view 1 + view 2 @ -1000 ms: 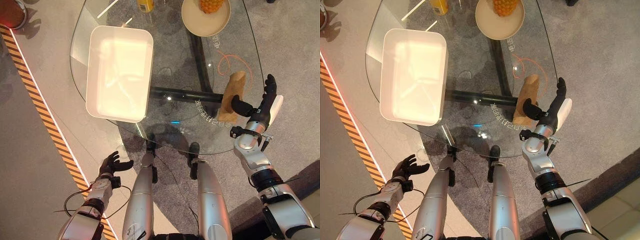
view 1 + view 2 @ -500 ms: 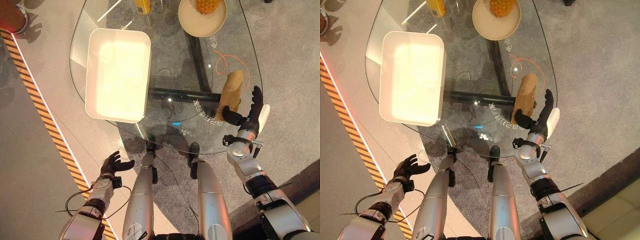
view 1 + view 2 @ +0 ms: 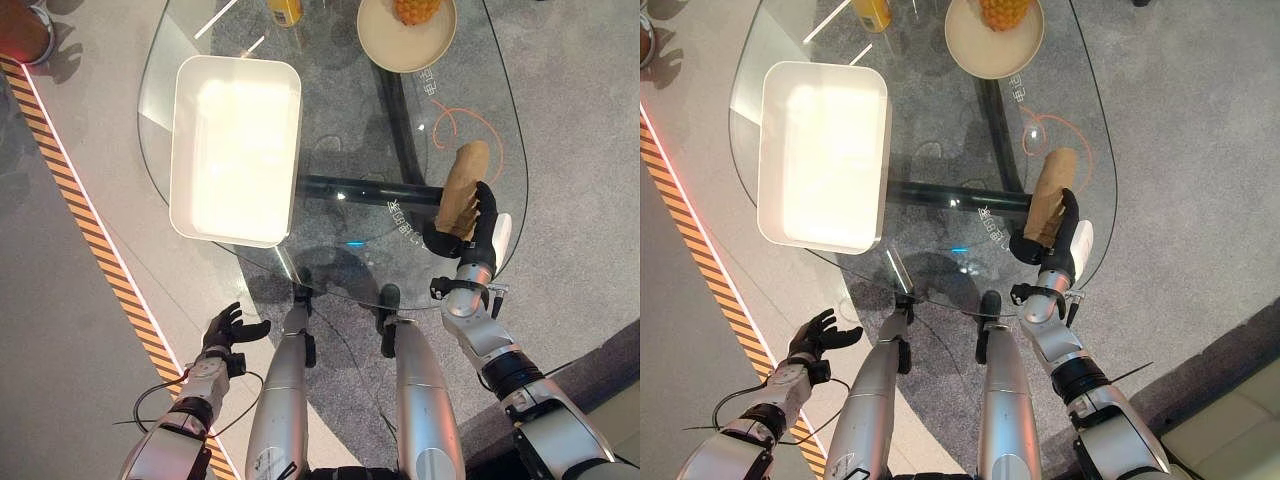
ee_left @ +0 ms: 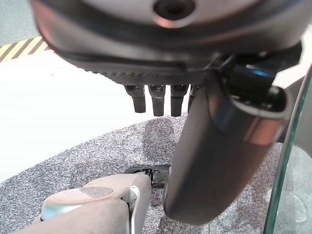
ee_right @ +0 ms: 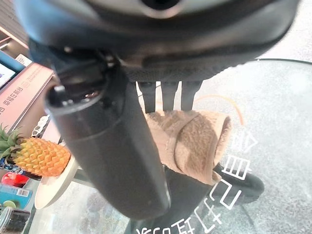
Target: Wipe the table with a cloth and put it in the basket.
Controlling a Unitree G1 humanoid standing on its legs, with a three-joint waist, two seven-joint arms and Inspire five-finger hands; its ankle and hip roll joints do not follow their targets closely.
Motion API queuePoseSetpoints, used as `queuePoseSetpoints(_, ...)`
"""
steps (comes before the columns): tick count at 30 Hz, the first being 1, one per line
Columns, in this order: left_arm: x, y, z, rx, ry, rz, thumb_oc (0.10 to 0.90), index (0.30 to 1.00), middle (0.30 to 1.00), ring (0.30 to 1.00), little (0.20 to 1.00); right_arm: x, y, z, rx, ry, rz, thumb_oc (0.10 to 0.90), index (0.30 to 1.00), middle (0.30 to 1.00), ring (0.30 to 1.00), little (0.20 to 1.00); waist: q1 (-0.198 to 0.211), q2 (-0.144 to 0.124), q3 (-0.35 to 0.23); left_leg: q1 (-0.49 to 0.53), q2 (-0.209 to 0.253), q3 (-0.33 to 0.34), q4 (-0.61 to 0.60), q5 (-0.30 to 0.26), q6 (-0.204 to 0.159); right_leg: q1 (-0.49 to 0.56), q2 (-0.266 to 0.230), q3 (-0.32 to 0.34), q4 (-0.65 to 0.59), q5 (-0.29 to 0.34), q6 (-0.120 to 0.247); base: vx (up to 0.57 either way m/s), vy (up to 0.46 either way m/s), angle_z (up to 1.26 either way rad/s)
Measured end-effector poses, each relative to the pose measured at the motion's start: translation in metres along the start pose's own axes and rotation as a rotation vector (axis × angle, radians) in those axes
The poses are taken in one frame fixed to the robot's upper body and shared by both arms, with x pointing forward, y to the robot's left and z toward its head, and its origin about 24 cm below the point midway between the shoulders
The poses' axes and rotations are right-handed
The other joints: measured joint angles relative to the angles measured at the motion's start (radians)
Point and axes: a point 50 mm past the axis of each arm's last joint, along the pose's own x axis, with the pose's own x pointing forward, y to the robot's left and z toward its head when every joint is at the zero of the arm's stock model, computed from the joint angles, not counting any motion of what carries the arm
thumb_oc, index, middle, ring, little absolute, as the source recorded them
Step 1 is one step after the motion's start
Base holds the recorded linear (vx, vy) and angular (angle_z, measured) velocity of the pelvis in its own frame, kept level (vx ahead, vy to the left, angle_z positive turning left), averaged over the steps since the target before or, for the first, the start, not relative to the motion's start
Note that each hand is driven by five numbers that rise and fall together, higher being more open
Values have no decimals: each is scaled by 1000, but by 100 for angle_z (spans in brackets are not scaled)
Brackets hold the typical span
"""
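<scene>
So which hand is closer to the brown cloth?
The right hand: its fingers lie on the cloth at the table's right edge. The left hand hangs open beside the table, far away.

The tan cloth [image 3: 461, 189] lies bunched and folded on the glass tabletop [image 3: 350, 130], under the right hand's fingers [image 3: 484, 205]; the white basket [image 3: 236, 148] sits well apart.

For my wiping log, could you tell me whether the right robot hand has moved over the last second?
Yes. The right robot hand has moved inward from beyond the table edge onto the cloth.
</scene>
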Motion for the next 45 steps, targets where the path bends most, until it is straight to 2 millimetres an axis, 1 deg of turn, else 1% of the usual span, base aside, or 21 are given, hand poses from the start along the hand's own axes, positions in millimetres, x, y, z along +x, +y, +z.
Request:
queuePoseSetpoints(5, -1, -4, -2, 32, 5, -18, 800, 900, 900, 900, 900, 10, 1, -2, -49, 33, -16, 800, 900, 900, 900, 900, 2, 17, -1, 3, 4, 0, -2, -2, 2, 0, 3, -1, 0, -2, -9, -1, 2, -1)
queuePoseSetpoints(8, -1, -5, -2, 31, 7, -20, 800, 900, 900, 900, 900, 13, 0, -3, -44, 55, -25, 800, 900, 900, 900, 900, 5, 18, -1, 3, 4, 0, -2, -2, 2, 0, 3, -1, 0, -1, -8, 0, 0, 0)
queuePoseSetpoints(15, 0, -5, -2, 30, 8, -21, 800, 900, 900, 900, 900, 19, -2, -4, -67, 80, -49, 800, 900, 900, 900, 900, 27, 19, -1, 3, 4, 1, -1, 6, 0, 0, 1, -2, 4, 0, -5, 0, 0, 0)
queuePoseSetpoints(22, 0, -5, -2, 32, 10, -21, 800, 900, 900, 900, 900, 21, -1, -5, -75, 92, -56, 800, 900, 900, 900, 900, 27, 20, -1, 7, 4, 0, 0, 4, -3, 0, 1, -2, 16, -4, -8, 0, 0, 0)
queuePoseSetpoints(26, -1, -6, -3, 32, 12, -23, 800, 900, 900, 900, 900, 24, -1, -2, -75, 90, -59, 800, 900, 900, 900, 900, 28, 28, 0, 7, 6, -1, -3, 3, -3, -1, 2, -4, 17, -8, -15, 0, 0, 0)
queuePoseSetpoints(27, -1, -6, -3, 32, 12, -24, 800, 900, 900, 900, 900, 24, -1, -2, -75, 90, -60, 707, 820, 820, 820, 807, 28, 32, 0, 7, 6, -1, -3, 3, -3, -1, 2, -4, 17, -8, -15, 0, 0, 0)
queuePoseSetpoints(28, -1, -6, -3, 32, 12, -24, 800, 900, 900, 900, 900, 24, -1, -2, -75, 89, -60, 482, 627, 627, 627, 582, 28, 34, 0, 7, 6, -1, -3, 3, -3, -1, 2, -4, 16, -8, -15, 0, 0, 0)
queuePoseSetpoints(29, -1, -7, -3, 33, 12, -24, 800, 900, 900, 900, 900, 24, -1, -2, -76, 89, -61, 226, 408, 408, 408, 326, 28, 37, 1, 6, 6, -1, -3, 3, -3, -1, 2, -4, 15, -8, -15, 0, 0, 0)
queuePoseSetpoints(30, -1, -7, -3, 33, 12, -24, 800, 900, 900, 900, 900, 25, -1, -2, -76, 89, -63, 100, 300, 300, 300, 200, 28, 38, 0, 6, 6, -1, -4, 3, -3, -1, 2, -4, 15, -8, -14, 0, 0, 0)
queuePoseSetpoints(33, -1, -7, -3, 33, 12, -25, 800, 900, 900, 900, 900, 26, -4, -1, -85, 89, -81, 100, 300, 300, 300, 200, 27, 38, 1, 6, 6, -1, -4, 3, -3, -1, 2, -5, 14, -7, -9, 0, 0, 0)
queuePoseSetpoints(39, 0, -7, -2, 33, 10, -26, 800, 900, 900, 900, 900, 39, -12, 4, -124, 92, -125, 100, 300, 300, 300, 200, 28, 39, 1, 6, 6, -1, -3, 6, -7, -1, 2, -6, 17, -7, -10, 0, 0, 0)
queuePoseSetpoints(45, 0, -8, -2, 39, 10, -30, 800, 900, 900, 900, 900, 39, -12, 5, -127, 91, -124, 100, 300, 300, 300, 200, 31, 43, 1, 6, 6, -1, -2, 6, -7, -1, 2, -6, 18, -8, -10, 0, 0, 0)
